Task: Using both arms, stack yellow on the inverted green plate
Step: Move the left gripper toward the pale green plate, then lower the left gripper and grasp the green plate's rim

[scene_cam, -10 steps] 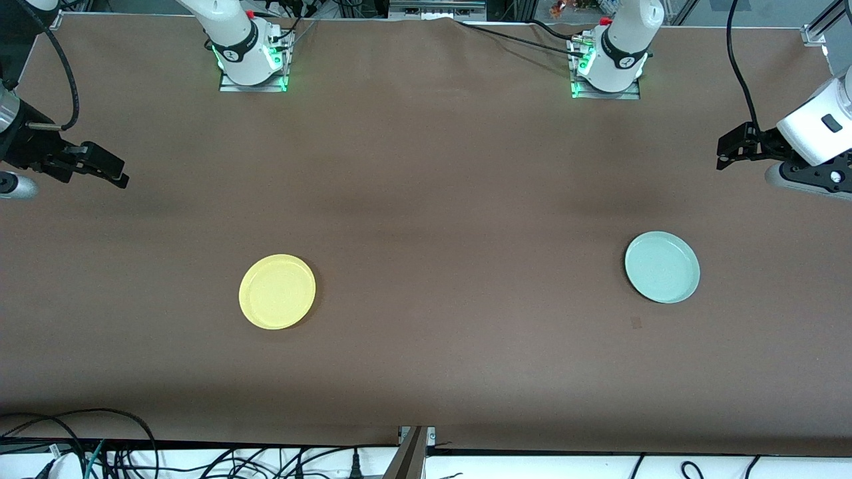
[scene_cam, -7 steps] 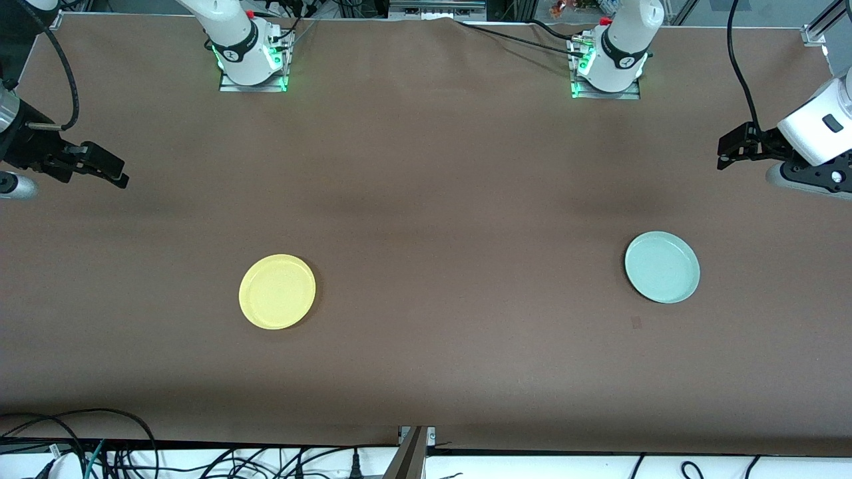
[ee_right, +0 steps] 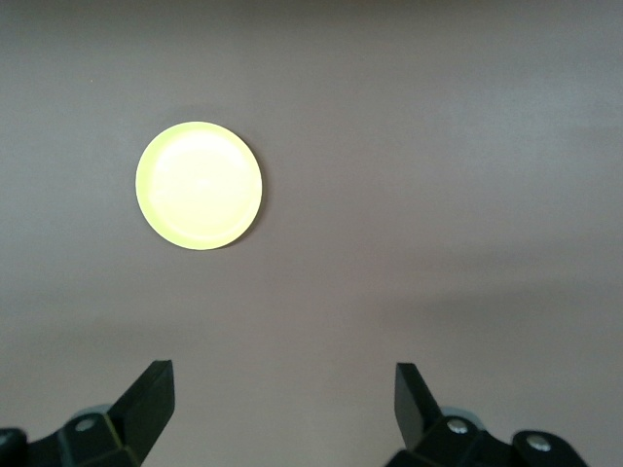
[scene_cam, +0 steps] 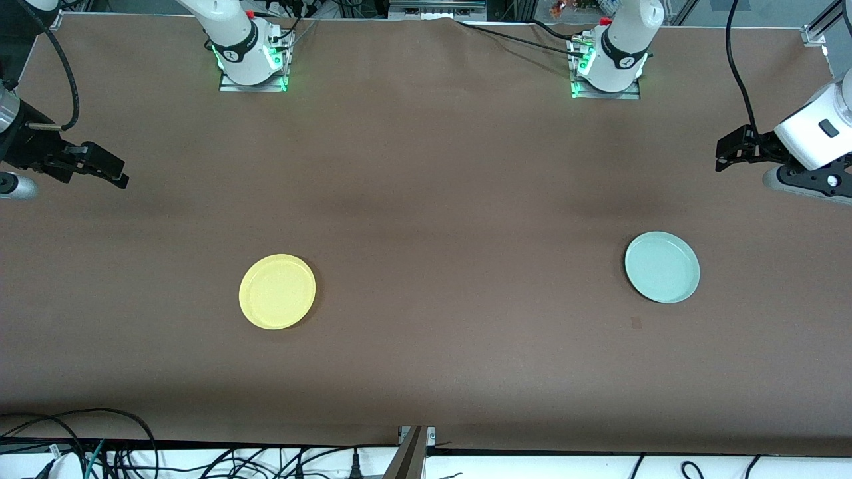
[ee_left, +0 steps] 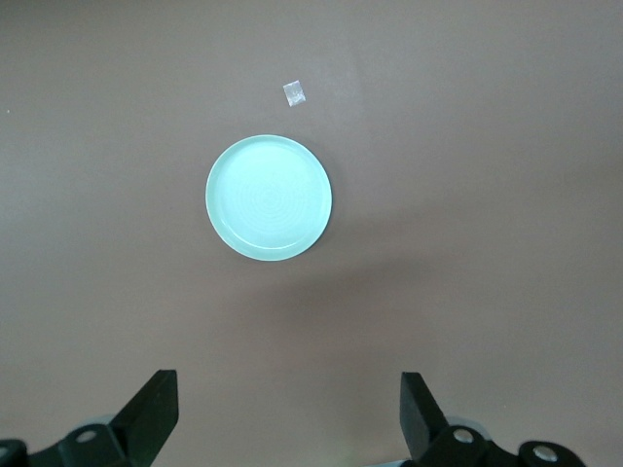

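The yellow plate (scene_cam: 277,291) lies rim up on the brown table toward the right arm's end; it also shows in the right wrist view (ee_right: 199,198). The pale green plate (scene_cam: 661,267) lies rim up toward the left arm's end; it also shows in the left wrist view (ee_left: 269,197). My right gripper (scene_cam: 106,167) is open and empty, high over the table's end, well away from the yellow plate. My left gripper (scene_cam: 729,149) is open and empty, high over the other end, away from the green plate.
A small pale scrap (scene_cam: 636,322) lies on the table just nearer to the front camera than the green plate; it also shows in the left wrist view (ee_left: 293,92). Cables (scene_cam: 80,446) hang along the table's front edge. The arm bases (scene_cam: 249,56) stand along the back edge.
The left arm's wrist has shifted slightly downward in the front view. The right arm and both plates have not moved.
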